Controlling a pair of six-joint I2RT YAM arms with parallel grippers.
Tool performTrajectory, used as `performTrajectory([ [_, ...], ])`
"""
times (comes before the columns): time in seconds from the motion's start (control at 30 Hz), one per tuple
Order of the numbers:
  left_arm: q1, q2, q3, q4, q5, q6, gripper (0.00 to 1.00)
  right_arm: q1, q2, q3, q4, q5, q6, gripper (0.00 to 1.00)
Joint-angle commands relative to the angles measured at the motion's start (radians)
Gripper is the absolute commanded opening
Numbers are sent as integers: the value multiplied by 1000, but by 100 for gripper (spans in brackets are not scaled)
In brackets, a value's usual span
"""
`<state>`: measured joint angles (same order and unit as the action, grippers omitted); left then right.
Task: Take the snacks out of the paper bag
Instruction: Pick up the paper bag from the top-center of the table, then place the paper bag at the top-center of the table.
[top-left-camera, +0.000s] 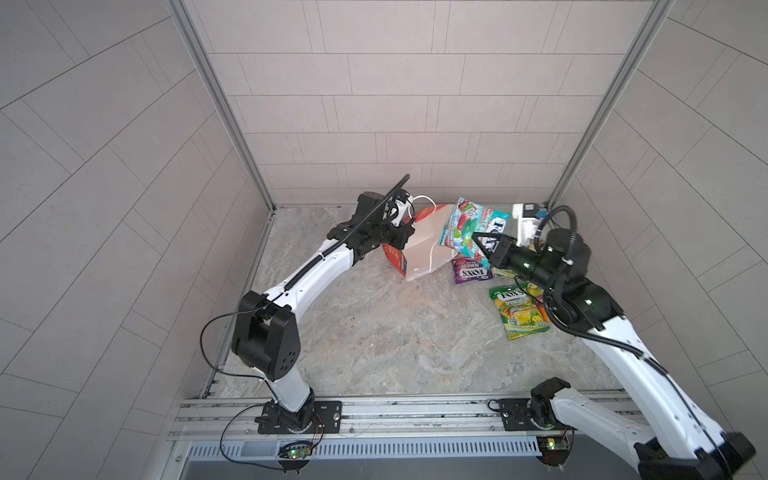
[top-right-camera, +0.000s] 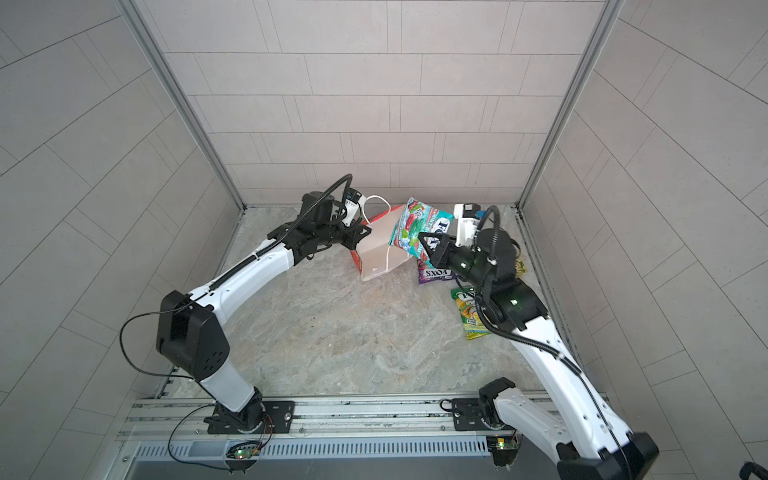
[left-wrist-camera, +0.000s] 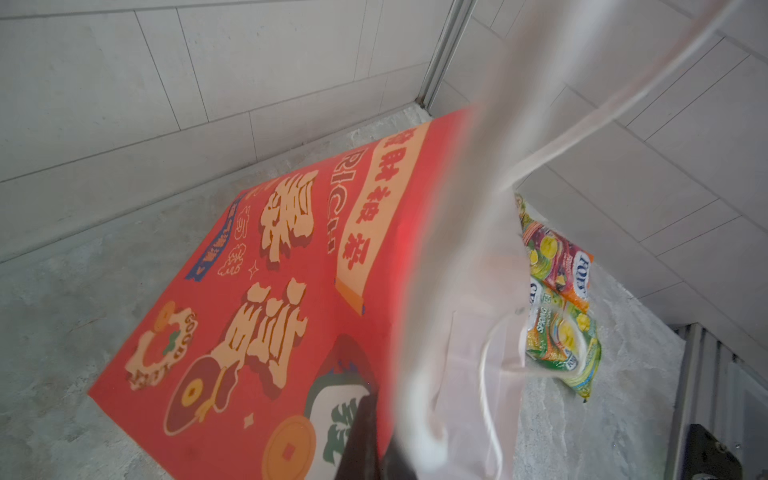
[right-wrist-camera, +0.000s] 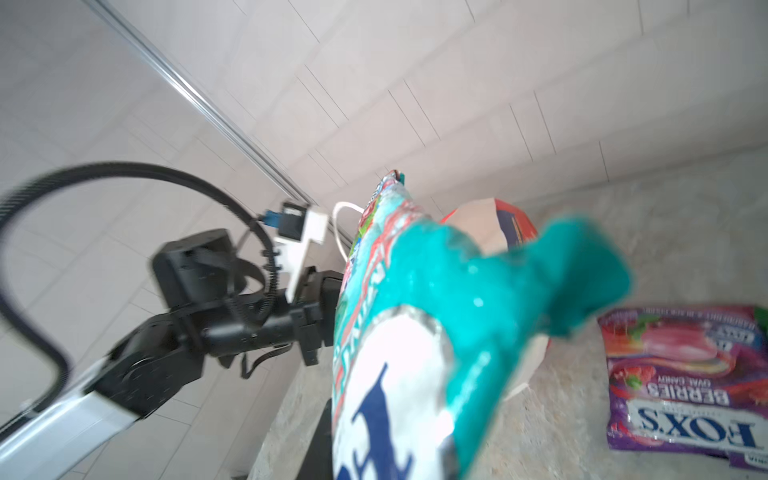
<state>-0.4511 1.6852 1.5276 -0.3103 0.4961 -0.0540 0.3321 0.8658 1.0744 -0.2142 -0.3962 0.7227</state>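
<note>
The red paper bag (top-left-camera: 422, 253) (top-right-camera: 376, 255) lies tilted at the back of the table, its white inside facing up. My left gripper (top-left-camera: 404, 233) (left-wrist-camera: 374, 419) is shut on the bag's rim, beside a white cord handle (top-left-camera: 424, 199). The bag's red printed face (left-wrist-camera: 270, 291) fills the left wrist view. My right gripper (top-left-camera: 484, 245) (right-wrist-camera: 374, 449) is shut on a teal snack packet (top-left-camera: 467, 228) (top-right-camera: 415, 228) (right-wrist-camera: 415, 332), held up at the bag's mouth. On the table lie a purple packet (top-left-camera: 471, 272) (right-wrist-camera: 685, 374), a green-yellow packet (top-left-camera: 519, 311) (left-wrist-camera: 561, 345) and a red-orange packet (left-wrist-camera: 557, 257).
A white device with a cable (top-left-camera: 525, 216) sits on my right wrist. Tiled walls close in the marbled table (top-left-camera: 374, 332) on three sides. The arms' rail (top-left-camera: 395, 411) runs along the front edge.
</note>
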Motion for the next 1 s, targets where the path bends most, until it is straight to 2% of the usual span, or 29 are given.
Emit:
performTrajectory([
  [0.0,41,48,121,-209,190,22,0,-23,-97,40,-26,20,-46,4],
  [0.07,57,103,243,-386,215,95,0,-36,-145,33,-84,82,-42,5],
  [0.13,63,155,362,-575,252,230,0,-46,-182,14,-156,163,-28,5],
  [0.23,86,232,500,-758,274,331,0,-57,-213,-46,-218,228,16,6],
  [0.37,123,333,658,-953,281,434,0,-68,-242,-160,-229,236,89,6],
  [0.43,144,420,815,-1097,252,469,0,-70,-247,-192,-240,234,107,6],
  [0.5,159,494,958,-1215,275,506,0,-70,-248,-217,-251,236,115,6],
  [0.6,173,571,1086,-1303,233,530,0,-70,-243,-256,-276,236,134,6],
  [0.7,182,582,1084,-1265,232,526,0,-70,-238,-312,-275,232,158,6],
  [0.73,183,586,1083,-1245,216,522,10,-70,-233,-329,-268,228,163,6],
  [0.87,200,590,1086,-1169,186,518,28,-69,-211,-372,-243,217,176,6],
  [0.97,215,593,1086,-1104,164,502,46,-70,-200,-376,-249,234,181,8],
])
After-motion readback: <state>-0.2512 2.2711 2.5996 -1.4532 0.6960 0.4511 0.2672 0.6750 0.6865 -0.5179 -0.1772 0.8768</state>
